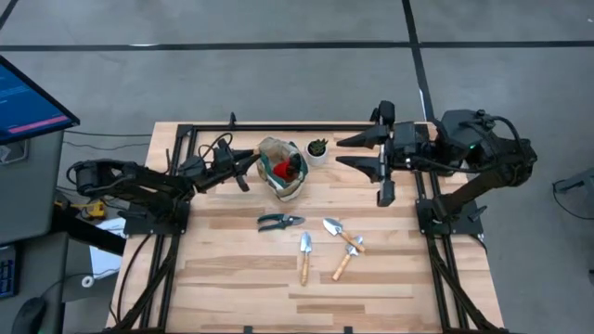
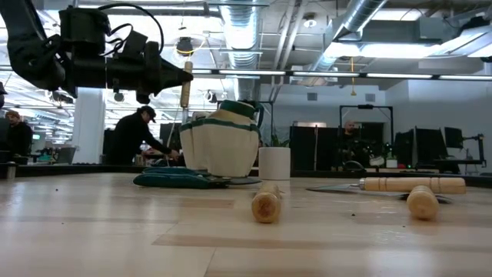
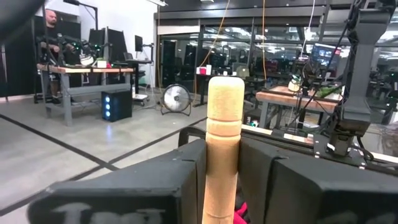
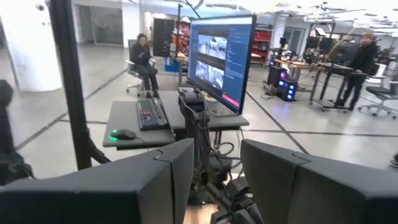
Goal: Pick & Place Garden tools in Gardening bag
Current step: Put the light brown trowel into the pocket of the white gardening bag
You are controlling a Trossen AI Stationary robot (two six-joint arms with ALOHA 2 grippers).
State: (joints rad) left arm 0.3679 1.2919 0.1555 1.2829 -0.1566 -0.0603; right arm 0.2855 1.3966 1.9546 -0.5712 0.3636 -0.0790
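Left gripper (image 1: 243, 173): raised above the tabletop (image 1: 232, 278), just left of the gardening bag (image 1: 284, 167). Its jaws are closed on a wooden-handled tool (image 3: 222, 149), gripped by the handle, which stands upright between the fingers; the tool's head is hidden, so its type cannot be told. In the low view the same handle (image 2: 185, 83) hangs upright beside the bag (image 2: 223, 142), above table level.

Right gripper (image 1: 356, 152): held in the air at the far right of the tabletop, right of the white pot (image 1: 317, 151). Its jaws are partly open and hold nothing.

Gardening bag: stands upright at the far centre of the tabletop, mouth open, with a red item (image 1: 281, 170) inside. The white pot sits just right of it, close by or touching.

Tools lying on the tabletop, nearer than the bag: dark pruning shears (image 1: 279, 222) at centre; one trowel (image 1: 303, 255) near centre; two further wooden-handled tools (image 1: 344, 245) crossed over each other just right of it.
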